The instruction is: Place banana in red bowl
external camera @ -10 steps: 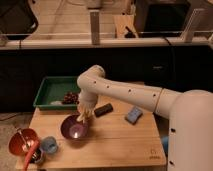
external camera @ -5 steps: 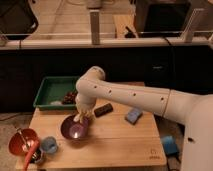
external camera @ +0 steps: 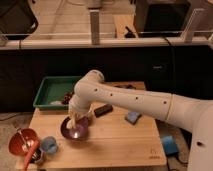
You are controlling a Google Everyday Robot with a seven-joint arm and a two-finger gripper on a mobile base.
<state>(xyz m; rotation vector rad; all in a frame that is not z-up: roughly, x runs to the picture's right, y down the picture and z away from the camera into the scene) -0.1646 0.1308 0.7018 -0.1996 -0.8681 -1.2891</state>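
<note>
My gripper (external camera: 75, 121) points down over a purple bowl (external camera: 76, 131) at the middle left of the wooden table, its tip just above or inside the bowl. A pale yellowish shape shows at the gripper's tip; I cannot tell whether it is the banana. No banana shows plainly elsewhere. The red bowl (external camera: 21, 140) stands at the table's front left corner, well to the left of and nearer than the gripper. It holds an orange object (external camera: 30, 151) and a thin stick.
A green tray (external camera: 52, 91) with small dark items stands at the back left. A dark bar (external camera: 103, 110) and a blue sponge (external camera: 132, 117) lie right of the gripper. A small blue cup (external camera: 48, 145) stands between the two bowls. My arm spans the table's right half.
The gripper has moved slightly left and down over the purple bowl. The other objects have not moved.
</note>
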